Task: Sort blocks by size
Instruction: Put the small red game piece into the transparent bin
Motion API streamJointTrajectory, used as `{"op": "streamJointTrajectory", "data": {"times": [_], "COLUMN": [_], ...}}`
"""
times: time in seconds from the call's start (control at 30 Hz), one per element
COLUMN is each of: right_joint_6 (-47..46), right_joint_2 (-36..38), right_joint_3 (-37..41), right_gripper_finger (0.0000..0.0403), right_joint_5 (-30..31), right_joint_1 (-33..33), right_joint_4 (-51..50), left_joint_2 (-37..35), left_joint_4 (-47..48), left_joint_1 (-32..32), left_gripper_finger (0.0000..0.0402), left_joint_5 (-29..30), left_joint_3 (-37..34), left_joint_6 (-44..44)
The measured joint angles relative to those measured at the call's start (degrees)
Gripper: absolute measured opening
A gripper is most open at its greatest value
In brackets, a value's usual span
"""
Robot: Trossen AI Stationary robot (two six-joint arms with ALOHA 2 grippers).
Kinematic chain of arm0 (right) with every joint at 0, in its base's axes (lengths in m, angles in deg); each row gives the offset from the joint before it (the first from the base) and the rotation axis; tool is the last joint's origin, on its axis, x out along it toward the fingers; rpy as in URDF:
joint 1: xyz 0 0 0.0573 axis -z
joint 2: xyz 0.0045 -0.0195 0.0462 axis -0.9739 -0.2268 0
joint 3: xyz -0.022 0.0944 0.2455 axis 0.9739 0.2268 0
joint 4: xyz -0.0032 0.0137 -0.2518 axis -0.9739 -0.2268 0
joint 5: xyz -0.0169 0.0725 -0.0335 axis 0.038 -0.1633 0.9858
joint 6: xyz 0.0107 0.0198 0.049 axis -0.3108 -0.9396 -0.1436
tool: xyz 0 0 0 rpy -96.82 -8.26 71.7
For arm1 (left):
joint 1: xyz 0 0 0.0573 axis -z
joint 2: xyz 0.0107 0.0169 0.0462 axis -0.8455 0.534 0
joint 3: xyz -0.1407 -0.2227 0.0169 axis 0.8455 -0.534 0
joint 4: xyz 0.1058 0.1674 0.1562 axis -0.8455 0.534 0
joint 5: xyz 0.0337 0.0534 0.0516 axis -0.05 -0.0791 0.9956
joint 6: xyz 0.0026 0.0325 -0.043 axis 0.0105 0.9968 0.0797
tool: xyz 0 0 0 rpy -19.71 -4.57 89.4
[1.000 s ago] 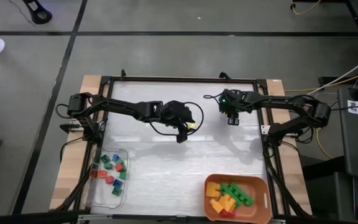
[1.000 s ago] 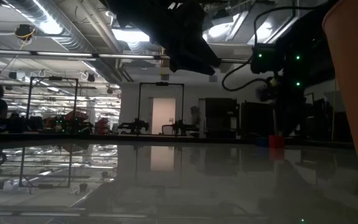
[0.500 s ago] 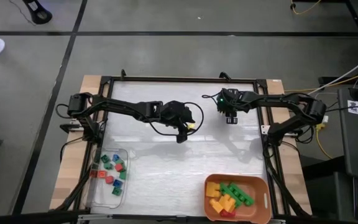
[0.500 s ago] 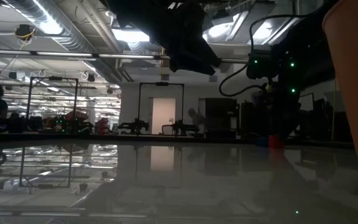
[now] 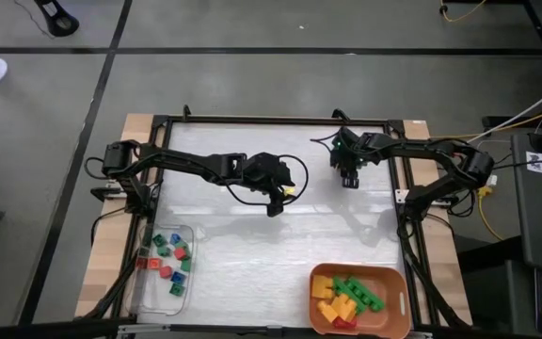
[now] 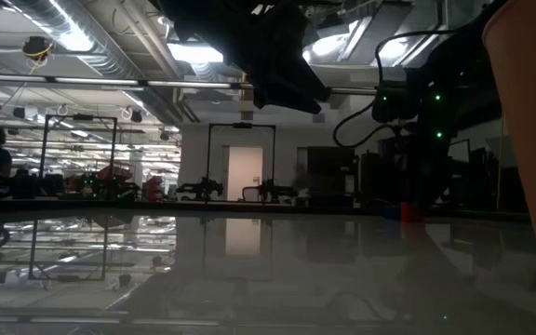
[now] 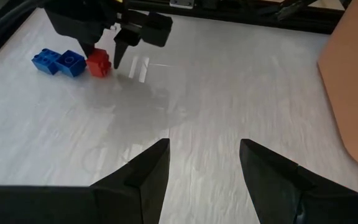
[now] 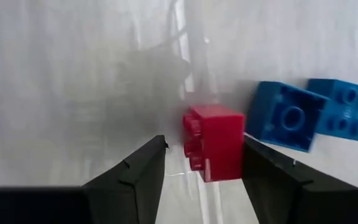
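Right gripper (image 8: 202, 163) over a red block (image 8: 215, 142)
Its fingers stand apart with the block between them, unclamped; two blue blocks (image 8: 316, 114) lie beside. Left gripper (image 7: 204, 163) hovers open mid-table.

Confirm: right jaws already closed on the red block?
No. The right gripper stands open, the red block loose between its jaws.

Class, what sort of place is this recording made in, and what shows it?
Probably a robotics lab or workshop: exposed ceiling ducts, more robot arms on distant benches, and a framed work table.

Grey floor (image 5: 252, 75) crossed by dark lines — ceiling lights (image 6: 194, 51) glare overhead.
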State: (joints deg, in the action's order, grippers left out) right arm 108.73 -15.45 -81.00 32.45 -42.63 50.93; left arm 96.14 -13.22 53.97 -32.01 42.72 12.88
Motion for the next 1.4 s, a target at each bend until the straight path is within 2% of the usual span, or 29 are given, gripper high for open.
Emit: {"op": "streamJointTrajectory", "data": {"times": [0.13,0.37,0.43,0.5,0.67,0.77,1.03,1.27,1.4], "right_joint_6": [-0.2,-6.7,-8.8,-11.2,-16.6,-19.1,-20.5,-20.5,-20.5], "right_joint_2": [0.0,0.0,0.1,0.1,0.0,0.0,0.0,0.0,0.0], "right_joint_3": [0.0,-0.1,-0.1,0.0,0.0,0.0,0.0,0.0,0.0], "right_gripper_finger": [0.0176,0.0093,0.009,0.009,0.0095,0.0104,0.0097,0.0101,0.01], "right_joint_5": [-2.7,-4.6,-6.6,-11.0,-26.7,-31.0,-30.2,-22.0,-15.1], "right_joint_1": [-0.1,-0.1,-0.1,-0.1,-0.8,-3.2,-14.6,-24.4,-28.6], "right_joint_4": [-0.2,-0.9,-1.4,-1.4,1.3,5.8,21.3,32.8,36.8], "left_joint_2": [0.0,0.0,0.0,0.0,0.0,0.0,0.0,0.0,0.0], "left_joint_4": [0.0,1.0,1.0,1.0,1.0,1.0,1.0,1.8,4.2], "left_joint_1": [0.0,0.4,0.7,1.1,2.3,2.7,3.1,3.1,3.3], "left_gripper_finger": [0.0182,0.0182,0.0182,0.0182,0.0182,0.0182,0.0182,0.0182,0.0182], "left_joint_5": [0.0,0.0,0.0,0.0,0.0,0.0,0.0,0.0,0.0], "left_joint_3": [0.0,0.0,0.0,0.0,0.0,0.0,0.0,0.0,0.0], "left_joint_6": [-0.1,-0.8,-0.8,-0.8,-0.7,-0.7,3.1,3.0,2.5]}}
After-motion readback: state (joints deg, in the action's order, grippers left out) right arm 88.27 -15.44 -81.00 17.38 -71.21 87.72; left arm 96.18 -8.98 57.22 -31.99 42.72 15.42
